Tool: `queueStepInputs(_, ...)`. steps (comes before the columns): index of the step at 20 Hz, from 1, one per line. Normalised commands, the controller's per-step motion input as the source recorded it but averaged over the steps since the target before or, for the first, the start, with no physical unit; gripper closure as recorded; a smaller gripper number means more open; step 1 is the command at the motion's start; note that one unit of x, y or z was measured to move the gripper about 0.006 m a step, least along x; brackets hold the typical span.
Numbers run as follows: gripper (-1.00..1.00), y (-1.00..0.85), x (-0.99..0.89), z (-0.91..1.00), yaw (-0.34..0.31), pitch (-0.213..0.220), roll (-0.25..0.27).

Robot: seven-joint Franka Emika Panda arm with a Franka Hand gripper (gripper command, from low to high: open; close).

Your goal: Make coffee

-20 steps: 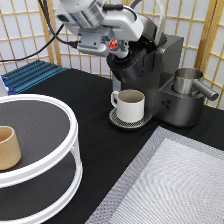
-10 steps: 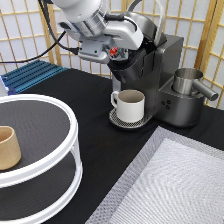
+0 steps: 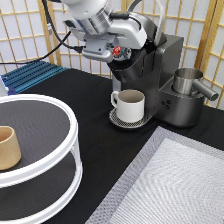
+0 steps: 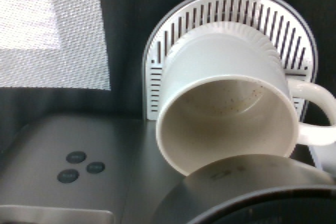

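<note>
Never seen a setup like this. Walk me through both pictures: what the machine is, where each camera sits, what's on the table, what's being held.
The silver machine is a robot arm. Its gripper hangs over the top of the coffee maker, holding a small red-topped coffee pod. One picture comes from a fixed camera looking across the table. The other comes from a camera on the arm's hand, looking down into the white mug on the maker's drip tray. Toward the exterior view's left stands a round two-tier shelf holding a tan cup.

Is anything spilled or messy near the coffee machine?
Nothing spilled. The white mug stands upright on the drip tray of the coffee machine, with faint brown specks inside it. The hand holds the red-topped pod at the machine's top.
</note>
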Motion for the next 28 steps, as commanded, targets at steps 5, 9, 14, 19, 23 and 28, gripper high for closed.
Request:
queueStepInputs(5,-1.0,0.28,0.02,0.01,-0.016,0.0,-0.171)
queueStepInputs(9,-1.0,0.22,0.06,0.0,-0.021,0.0,-0.158)
queueStepInputs(14,-1.0,0.26,0.11,0.09,-0.031,0.0,-0.165)
queueStepInputs(19,-1.0,-0.06,-0.17,0.09,-0.049,0.0,-0.059)
queueStepInputs(23,-1.0,-0.36,-0.28,0.21,-0.074,-0.038,-0.035)
queueStepInputs(28,-1.0,-0.2,-0.34,0.14,-0.058,-0.052,-0.008)
